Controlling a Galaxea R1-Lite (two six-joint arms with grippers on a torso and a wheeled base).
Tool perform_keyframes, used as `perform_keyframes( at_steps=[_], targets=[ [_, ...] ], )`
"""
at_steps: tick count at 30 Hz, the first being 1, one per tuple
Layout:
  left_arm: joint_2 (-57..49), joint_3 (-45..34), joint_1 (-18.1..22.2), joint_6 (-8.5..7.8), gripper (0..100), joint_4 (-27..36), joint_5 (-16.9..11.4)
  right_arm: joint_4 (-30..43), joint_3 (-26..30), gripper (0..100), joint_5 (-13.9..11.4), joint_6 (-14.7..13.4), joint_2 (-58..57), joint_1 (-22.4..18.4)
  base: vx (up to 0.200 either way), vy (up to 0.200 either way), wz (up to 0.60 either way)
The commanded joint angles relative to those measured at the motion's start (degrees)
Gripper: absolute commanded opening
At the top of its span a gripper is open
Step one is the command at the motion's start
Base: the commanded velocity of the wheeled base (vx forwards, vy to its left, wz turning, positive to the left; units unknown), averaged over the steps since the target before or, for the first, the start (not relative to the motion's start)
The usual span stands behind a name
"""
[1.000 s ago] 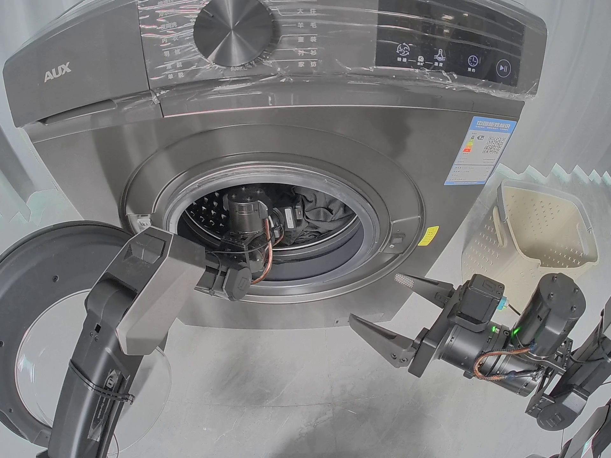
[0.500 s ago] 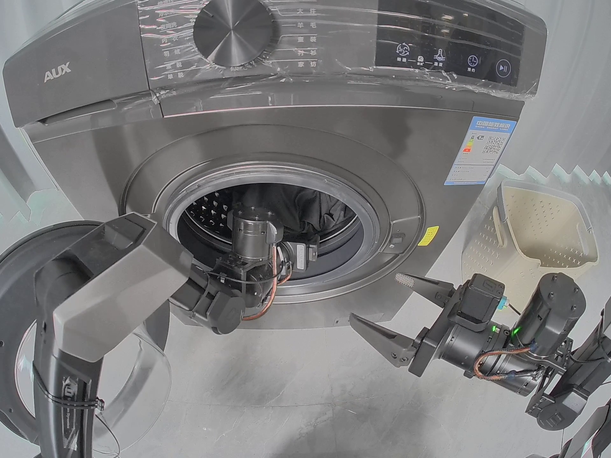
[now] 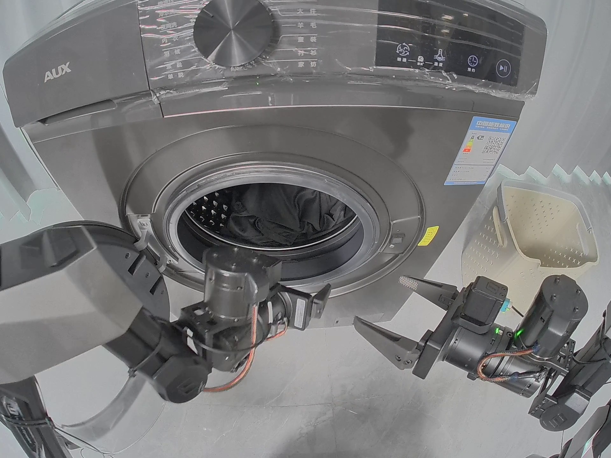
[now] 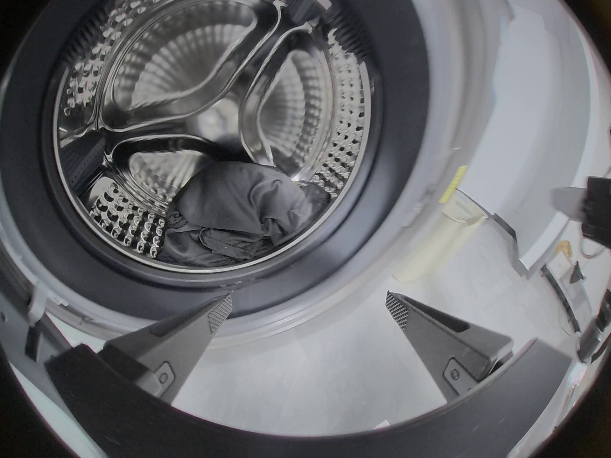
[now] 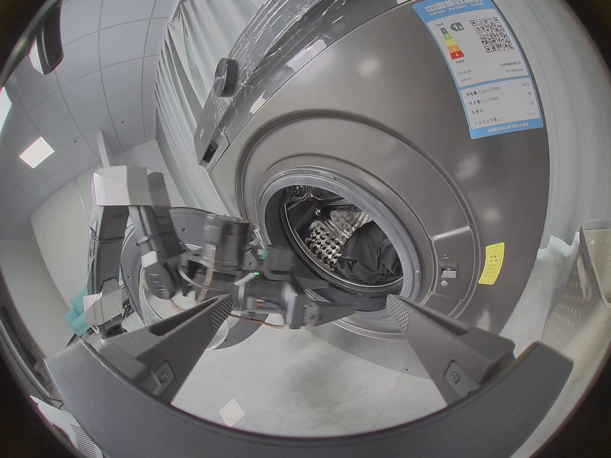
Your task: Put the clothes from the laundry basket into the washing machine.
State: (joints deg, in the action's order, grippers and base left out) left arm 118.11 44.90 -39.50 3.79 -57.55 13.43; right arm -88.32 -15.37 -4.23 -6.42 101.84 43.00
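A grey floor (image 3: 318,408) spans the bottom of the frame, and a pale curtain (image 3: 576,90) hangs at the right edge. The right wrist view catches a panelled ceiling (image 5: 95,46) with a lit light panel (image 5: 36,152).

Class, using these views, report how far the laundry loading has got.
Done: dark clothes lie in the washing machine drum. In hand: nothing; left gripper and right gripper are open, empty. Left: the laundry basket shows no clothes in its visible part, perhaps only checking it.

- Head view: above, looking down on the washer (image 3: 286,128).
- Left wrist view: close, facing into the drum (image 4: 210,97).
- Right wrist view: low, farther off (same drum shared).
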Motion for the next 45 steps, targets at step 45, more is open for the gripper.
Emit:
perform_keyframes(
  at_steps=[45],
  targets=[
    [-79.09, -44.9, 14.54, -2.39, 100, 12.82, -2.18, 36.47, 15.37, 100, 11.35, -0.34, -53.15, -26.12, -0.12, 0.0, 0.0]
  ],
)
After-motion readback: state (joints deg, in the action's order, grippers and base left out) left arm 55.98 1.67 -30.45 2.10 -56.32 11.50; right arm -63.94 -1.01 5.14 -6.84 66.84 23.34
